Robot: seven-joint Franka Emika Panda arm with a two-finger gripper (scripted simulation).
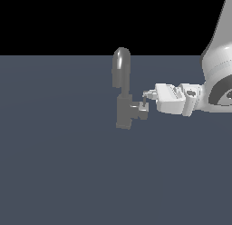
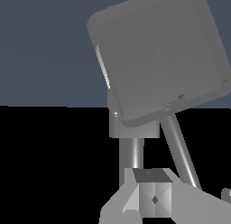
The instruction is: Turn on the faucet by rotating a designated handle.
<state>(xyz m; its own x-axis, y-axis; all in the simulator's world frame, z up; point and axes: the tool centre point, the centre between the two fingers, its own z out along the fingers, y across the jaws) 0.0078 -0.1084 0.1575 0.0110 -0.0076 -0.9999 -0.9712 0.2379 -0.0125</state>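
The white robot gripper (image 1: 146, 96) reaches the thin grey lever handle (image 1: 144, 102) on the dark side stub; whether its jaws pinch it cannot be told. The small grey metallic faucet (image 1: 123, 111) stands on the slate-blue floor (image 1: 59, 165), dome-topped spout (image 1: 121, 65) upward.

Arm (image 1: 217, 61) enters from exterior view's right, upper link rising out of frame, forearm bent down to wrist (image 1: 192, 98). Wrist + hand lie approx. horizontal, pointing toward exterior view's left. Gripper (image 1: 146, 98) at tip of white hand; fingers short, small, close together. Gap btwn them too small to read. Wrist view: one finger (image 2: 153, 198) seen near frame edge, blocky, light grey.
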